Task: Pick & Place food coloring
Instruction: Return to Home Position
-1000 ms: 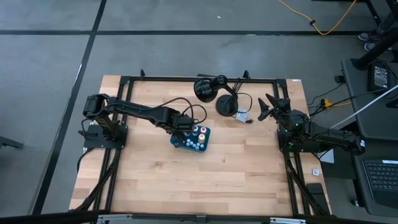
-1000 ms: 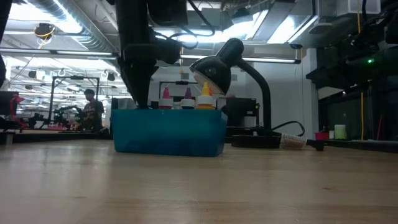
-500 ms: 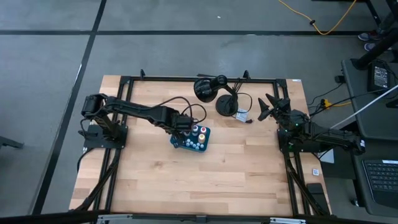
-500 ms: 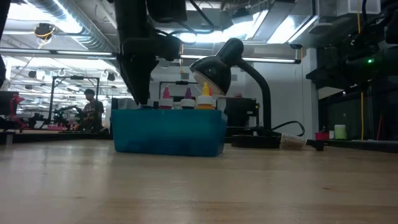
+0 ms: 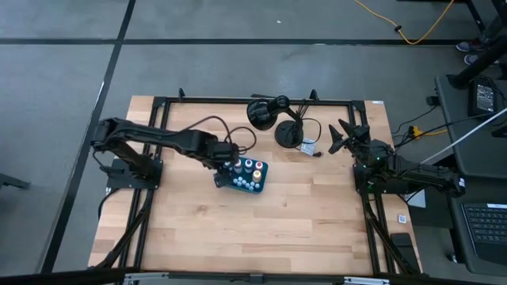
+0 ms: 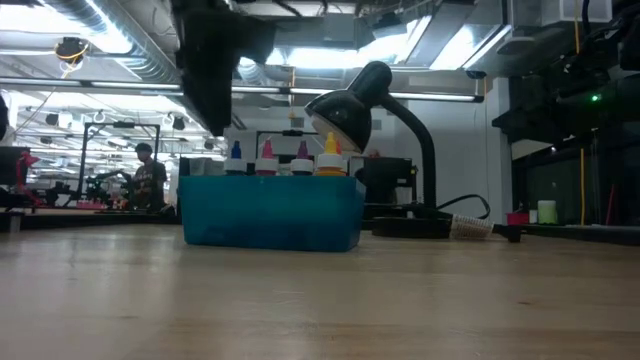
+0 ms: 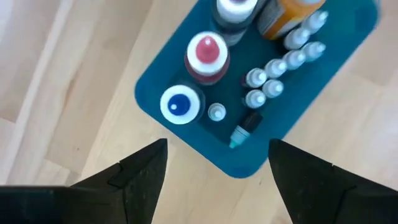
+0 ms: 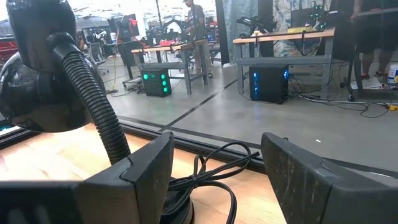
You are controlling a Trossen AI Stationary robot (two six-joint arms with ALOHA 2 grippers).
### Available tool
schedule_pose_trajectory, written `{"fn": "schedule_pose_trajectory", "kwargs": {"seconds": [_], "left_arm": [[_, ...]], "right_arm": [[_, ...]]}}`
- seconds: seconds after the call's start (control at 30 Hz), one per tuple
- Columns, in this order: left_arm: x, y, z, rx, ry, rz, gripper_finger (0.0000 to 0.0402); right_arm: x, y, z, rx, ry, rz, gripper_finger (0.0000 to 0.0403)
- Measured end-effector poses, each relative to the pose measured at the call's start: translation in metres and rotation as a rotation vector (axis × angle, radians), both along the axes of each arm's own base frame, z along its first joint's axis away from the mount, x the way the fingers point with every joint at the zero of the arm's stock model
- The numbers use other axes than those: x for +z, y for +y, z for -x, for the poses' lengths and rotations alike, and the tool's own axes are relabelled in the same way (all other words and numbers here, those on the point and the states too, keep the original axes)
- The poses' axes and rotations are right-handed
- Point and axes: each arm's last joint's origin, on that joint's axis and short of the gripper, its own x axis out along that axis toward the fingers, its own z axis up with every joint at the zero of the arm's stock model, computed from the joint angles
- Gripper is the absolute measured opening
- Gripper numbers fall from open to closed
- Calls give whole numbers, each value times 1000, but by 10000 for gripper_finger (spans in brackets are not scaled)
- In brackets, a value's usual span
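Observation:
The teal tray [image 5: 226, 184] sits mid-table, its wall [image 6: 270, 212] facing the low camera. The food coloring bottles [image 5: 248, 168] stand upright in it: a blue top [image 7: 180, 104], a red top [image 7: 207, 52], an orange one [image 7: 287, 14] and several tiny pale ones [image 7: 273, 68]. The low view shows their tips [image 6: 267, 154] above the rim. My left gripper [image 5: 224, 161] [image 7: 214, 165] hovers open above the tray's left end [image 6: 212, 118], touching nothing. My right gripper [image 5: 337, 137] [image 8: 214, 146] waits open at the table's far right.
A black desk lamp [image 5: 269, 112] [image 6: 372, 98] stands just beyond the tray, its cord and base [image 5: 287, 133] toward the far edge; the right wrist view looks at its neck [image 8: 99, 112]. Bare wood lies on the near side of the tray [image 5: 253, 229].
My left gripper has risen out of the tray and drawn back toward the table's left edge. A blue-topped bottle now shows standing at the tray's left end, where the gripper was lowered before. The tray and the right arm have stayed put.

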Motion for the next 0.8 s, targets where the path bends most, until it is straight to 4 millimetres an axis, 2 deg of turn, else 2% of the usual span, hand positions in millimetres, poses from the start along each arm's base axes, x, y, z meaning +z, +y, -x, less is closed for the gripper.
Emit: {"fn": "schedule_pose_trajectory", "kwargs": {"seconds": [0.37,0.57,0.67,0.8], "left_arm": [[56,0,41,1,-221,-7,270],[79,-10,66,6,-329,-169,270],[87,-16,79,50,-386,-271,270],[84,-19,98,132,-453,-380,270]], "right_arm": [[0,0,0,0,0,0,244],[0,0,0,0,0,0,244],[0,0,0,-1,0,0,244],[0,0,0,0,0,0,244]]}}
